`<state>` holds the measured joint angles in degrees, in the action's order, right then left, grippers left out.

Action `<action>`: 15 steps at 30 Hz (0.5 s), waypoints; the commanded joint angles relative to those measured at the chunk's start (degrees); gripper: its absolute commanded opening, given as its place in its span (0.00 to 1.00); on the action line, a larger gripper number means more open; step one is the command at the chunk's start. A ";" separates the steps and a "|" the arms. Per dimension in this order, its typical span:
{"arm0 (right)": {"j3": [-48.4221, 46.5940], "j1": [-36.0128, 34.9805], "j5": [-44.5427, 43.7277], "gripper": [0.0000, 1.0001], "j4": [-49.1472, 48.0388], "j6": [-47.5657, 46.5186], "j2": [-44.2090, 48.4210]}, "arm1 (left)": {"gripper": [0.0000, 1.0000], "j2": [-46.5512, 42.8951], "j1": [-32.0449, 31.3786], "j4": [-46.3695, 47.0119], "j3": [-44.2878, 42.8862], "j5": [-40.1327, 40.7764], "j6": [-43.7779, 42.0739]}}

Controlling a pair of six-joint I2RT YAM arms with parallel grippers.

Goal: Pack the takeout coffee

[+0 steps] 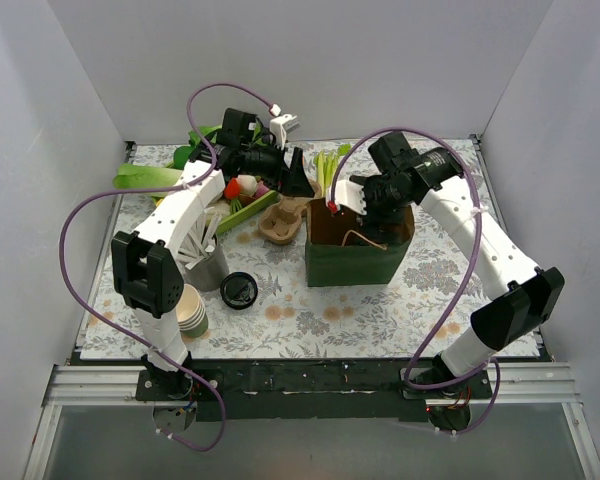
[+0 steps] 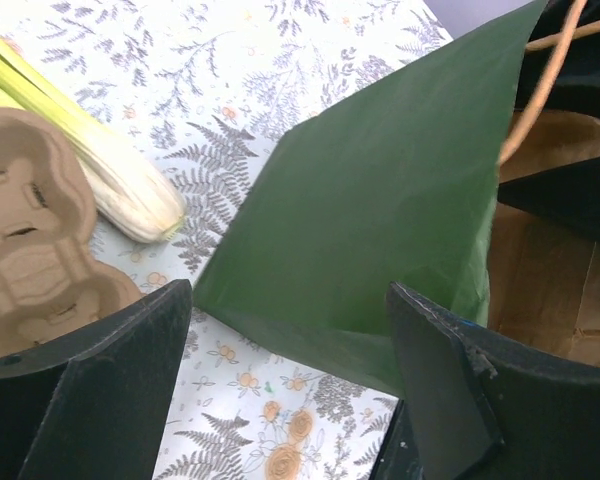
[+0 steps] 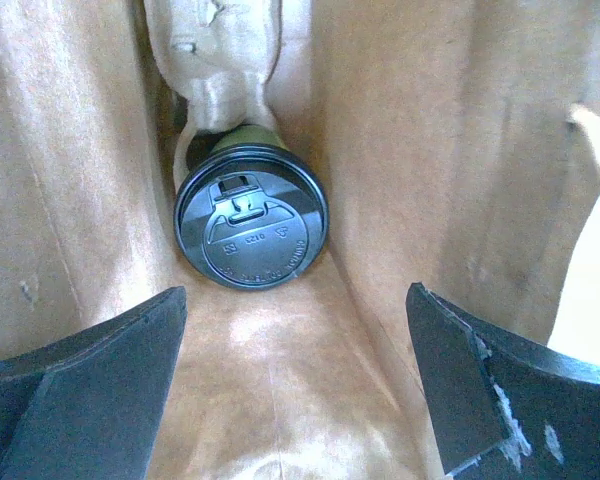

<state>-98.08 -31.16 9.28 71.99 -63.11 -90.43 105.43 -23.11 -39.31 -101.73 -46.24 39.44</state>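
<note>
The takeout coffee (image 3: pixel 250 215), a dark green cup under a round black lid, sits deep inside the brown-lined bag (image 3: pixel 460 170), its lid facing the right wrist camera. My right gripper (image 3: pixel 295 335) hangs open above it inside the bag, with nothing between its fingers. From above, the green paper bag (image 1: pixel 355 262) stands at the table's middle with my right gripper (image 1: pixel 352 207) at its mouth. My left gripper (image 1: pixel 298 176) is open and empty behind the bag's left side. In the left wrist view, my left gripper (image 2: pixel 290 335) is over the cloth beside the bag's green wall (image 2: pixel 380 220).
A pulp cup carrier (image 1: pixel 280 222) lies left of the bag, with leeks (image 2: pixel 115 175) and other vegetables (image 1: pixel 242 187) behind it. A loose black lid (image 1: pixel 239 290), a grey cup of white sticks (image 1: pixel 206 266) and a stack of green cups (image 1: pixel 191 311) stand at the front left.
</note>
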 commanded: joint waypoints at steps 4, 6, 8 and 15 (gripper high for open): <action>-8.35 -0.31 -0.05 0.98 2.90 2.20 1.75 | 0.79 -5.32 -0.27 -6.39 -8.21 8.43 -7.97; -9.40 -0.31 -0.22 0.98 2.90 2.47 1.58 | 0.79 -6.28 -0.18 -8.40 -9.44 12.46 -9.11; -10.11 -0.40 -0.58 0.98 3.07 2.73 1.57 | 0.79 -6.64 -0.09 -12.34 -11.37 16.42 -10.34; -14.15 -0.31 -4.44 0.95 -0.17 4.84 4.38 | 0.77 -9.70 0.44 -28.44 -16.57 34.62 -16.14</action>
<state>-108.60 -31.27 7.49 73.67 -60.60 -90.28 101.97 -23.05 -55.57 -116.79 -24.73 28.47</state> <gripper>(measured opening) 0.955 0.777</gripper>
